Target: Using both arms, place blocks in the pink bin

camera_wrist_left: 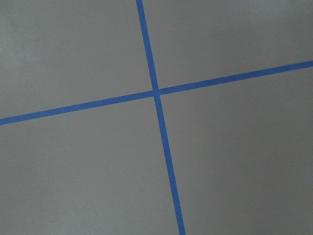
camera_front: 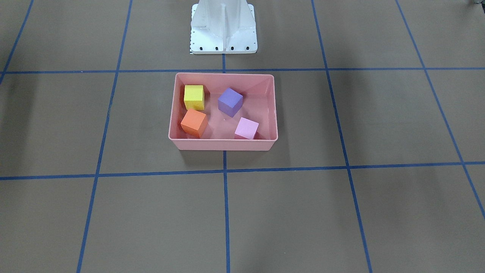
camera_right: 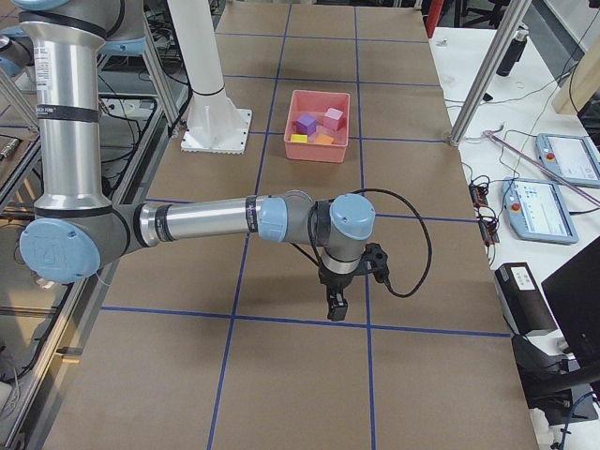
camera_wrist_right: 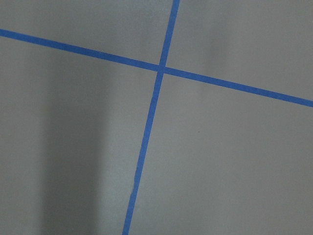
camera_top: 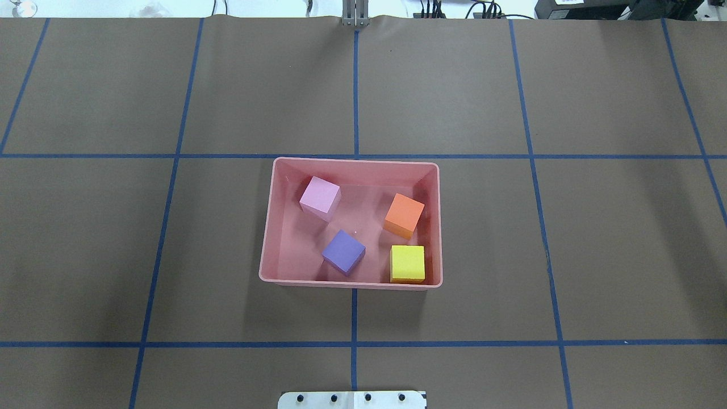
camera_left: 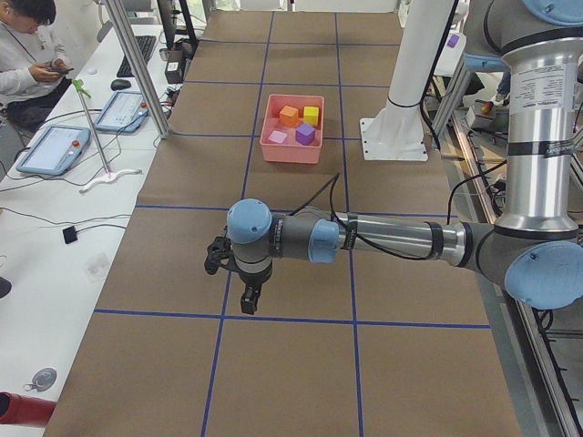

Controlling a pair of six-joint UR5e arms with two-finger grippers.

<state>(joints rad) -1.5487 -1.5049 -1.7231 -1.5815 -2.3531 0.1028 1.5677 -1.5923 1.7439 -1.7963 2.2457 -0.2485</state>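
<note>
The pink bin (camera_top: pixel 267 250) stands at the table's middle and holds all four blocks: orange (camera_top: pixel 404 215), yellow (camera_top: pixel 407 263), lilac-pink (camera_top: pixel 320 197) and violet-purple (camera_top: pixel 343 251). It also shows in the front view (camera_front: pixel 223 144) with the orange (camera_front: pixel 194 123), yellow (camera_front: pixel 194 97), lilac-pink (camera_front: pixel 246 128) and violet-purple (camera_front: pixel 230 101) blocks. My left gripper (camera_left: pixel 248 299) shows only in the left side view, far from the bin, pointing down; I cannot tell if it is open. My right gripper (camera_right: pixel 335 306) shows only in the right side view, likewise far off; I cannot tell.
The white pedestal base (camera_front: pixel 223 28) stands behind the bin. Blue tape lines (camera_wrist_left: pixel 156 93) grid the brown table; both wrist views show only bare table with a tape cross (camera_wrist_right: pixel 160 68). A person (camera_left: pixel 27 55) sits at a side desk with tablets.
</note>
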